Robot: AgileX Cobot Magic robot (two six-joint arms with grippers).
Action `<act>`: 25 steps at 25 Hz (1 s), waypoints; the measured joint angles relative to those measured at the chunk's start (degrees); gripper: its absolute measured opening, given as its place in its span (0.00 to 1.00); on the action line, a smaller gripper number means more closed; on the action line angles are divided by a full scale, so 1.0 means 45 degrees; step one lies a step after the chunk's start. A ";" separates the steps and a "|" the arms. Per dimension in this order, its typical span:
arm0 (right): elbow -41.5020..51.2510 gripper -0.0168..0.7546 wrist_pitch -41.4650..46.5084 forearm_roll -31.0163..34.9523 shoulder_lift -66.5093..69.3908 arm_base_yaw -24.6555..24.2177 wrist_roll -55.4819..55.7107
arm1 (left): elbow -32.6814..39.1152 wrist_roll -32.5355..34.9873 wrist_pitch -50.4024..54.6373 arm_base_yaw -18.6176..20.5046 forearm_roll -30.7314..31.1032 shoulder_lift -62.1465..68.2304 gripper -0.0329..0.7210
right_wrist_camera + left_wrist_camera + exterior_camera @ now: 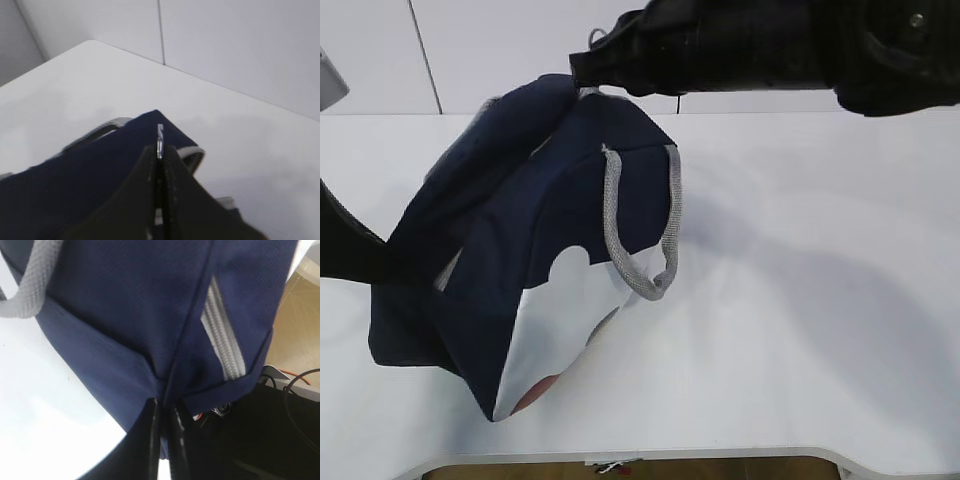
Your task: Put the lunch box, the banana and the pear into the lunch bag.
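The navy lunch bag [540,240] hangs tilted above the white table, its white side panel [560,330] facing me and a grey handle [645,230] dangling. My left gripper [164,412] is shut on a fabric seam at the bag's corner, beside a stretch of grey zipper [222,345]. In the exterior view the left arm [342,245] meets the bag at its left end. My right gripper [160,151] is shut on the thin metal zipper pull [160,134] at the bag's top end [582,68]. The lunch box, the banana and the pear are out of view.
The white table [820,300] stretches to the right of the bag, with its front edge [720,455] near the bottom. A pale wall [240,45] rises behind. The right arm [770,45] spans the top of the exterior view. Cables [295,385] lie on the floor beyond the table.
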 joint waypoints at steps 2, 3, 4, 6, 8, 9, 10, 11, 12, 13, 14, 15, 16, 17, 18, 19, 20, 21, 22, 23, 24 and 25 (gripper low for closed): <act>-0.0172 0.04 -0.0861 -0.0023 0.0000 0.0000 0.0368 | 0.0021 0.0000 -0.0153 0.0000 -0.0028 0.0000 0.04; -0.0222 0.04 -0.1269 -0.0047 0.0000 0.0000 0.0551 | 0.0026 0.0000 -0.0216 0.0000 -0.0076 0.0000 0.04; -0.0279 0.04 -0.1621 -0.0072 0.0000 0.0000 0.0699 | 0.0049 0.0000 -0.0239 0.0000 -0.0106 0.0000 0.04; -0.0355 0.04 -0.2102 -0.0099 0.0000 0.0000 0.0832 | 0.0049 0.0000 -0.0213 0.0000 -0.0106 0.0000 0.04; -0.0406 0.04 -0.2215 -0.0099 0.0000 0.0000 0.0916 | 0.0074 0.0000 -0.0122 0.0000 -0.0125 0.0000 0.04; -0.0406 0.04 -0.2153 -0.0099 0.0000 0.0000 0.0922 | 0.0105 0.0000 -0.0091 0.0000 -0.0152 0.0000 0.04; -0.0406 0.04 -0.1948 -0.0099 0.0000 0.0000 0.0944 | 0.0205 0.0000 -0.0091 0.0000 -0.0174 0.0000 0.04; -0.0406 0.04 -0.1641 -0.0099 0.0000 0.0000 0.0944 | 0.0350 0.0000 -0.0091 0.0000 -0.0201 -0.0027 0.04; -0.0406 0.04 -0.1376 -0.0099 0.0000 0.0000 0.0944 | 0.0491 0.0000 -0.0091 0.0000 -0.0201 -0.0027 0.04; -0.0406 0.04 -0.1075 -0.0099 0.0000 0.0000 0.0883 | 0.0632 0.0000 -0.0065 0.0000 -0.0201 -0.0045 0.04; -0.0406 0.04 -0.0880 -0.0099 0.0000 0.0000 0.0808 | 0.0775 0.0000 -0.0072 0.0000 -0.0231 -0.0045 0.04; -0.0406 0.04 -0.0766 -0.0099 0.0025 0.0000 0.0707 | 0.0838 0.0000 -0.0072 0.0000 -0.0299 -0.0045 0.04; -0.0406 0.04 -0.0696 -0.0099 0.0025 0.0000 0.0646 | 0.0861 0.0000 -0.0060 0.0000 -0.0313 -0.0045 0.04; -0.0406 0.04 -0.0633 -0.0099 0.0025 0.0000 0.0567 | 0.0861 0.0000 -0.0060 0.0000 -0.0375 -0.0045 0.04; -0.0406 0.04 -0.0632 -0.0099 0.0025 0.0000 0.0506 | 0.0861 0.0000 -0.0060 0.0000 -0.0397 -0.0053 0.04; -0.0406 0.04 -0.0632 -0.0099 0.0025 0.0000 0.0472 | 0.0861 0.0000 -0.0060 0.0000 -0.0402 -0.0053 0.04; -0.0406 0.04 -0.0632 -0.0099 0.0025 0.0000 0.0452 | 0.0861 0.0000 -0.0060 0.0000 -0.0453 -0.0053 0.04; -0.0406 0.04 -0.0743 -0.0099 0.0025 0.0000 0.0452 | 0.0861 0.0000 -0.0060 0.0000 -0.0579 -0.0053 0.04; -0.0406 0.04 -0.0918 -0.0099 0.0025 0.0000 0.0452 | 0.0861 0.0000 -0.0040 0.0000 -0.0709 -0.0053 0.04; -0.0406 0.04 -0.1162 -0.0099 0.0025 0.0000 0.0512 | 0.0861 -0.0095 -0.0031 0.0000 -0.0831 -0.0053 0.04; -0.0406 0.04 -0.1460 -0.0099 0.0025 0.0000 0.0614 | 0.0861 -0.0267 -0.0001 0.0000 -0.0985 -0.0053 0.05; -0.0406 0.04 -0.1754 -0.0099 0.0025 0.0000 0.0748 | 0.0861 -0.0533 0.0057 0.0000 -0.1105 -0.0053 0.06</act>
